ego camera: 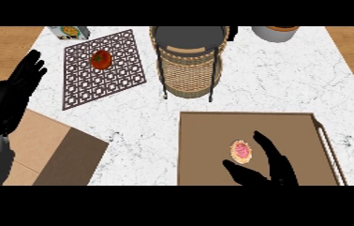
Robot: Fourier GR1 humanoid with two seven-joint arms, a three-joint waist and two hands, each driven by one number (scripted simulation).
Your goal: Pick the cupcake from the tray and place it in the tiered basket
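Note:
A small cupcake (241,151) with pink topping and a tan rim sits on the brown tray (207,136) at the lower right. My right hand (271,166) is over the tray, fingers straight just right of the cupcake and thumb below it, open and holding nothing. The tiered basket (188,61), wicker with a dark frame and a grey top tier, stands at the top centre, behind the tray. My left hand (21,86) rests open at the left edge, fingers up.
A dark patterned trivet (104,82) with a red tomato (101,59) lies left of the basket. A boxed item (70,32) sits at the top left, a grey pot (275,33) at the top right. Wooden surfaces (48,150) border the counter at the top corners.

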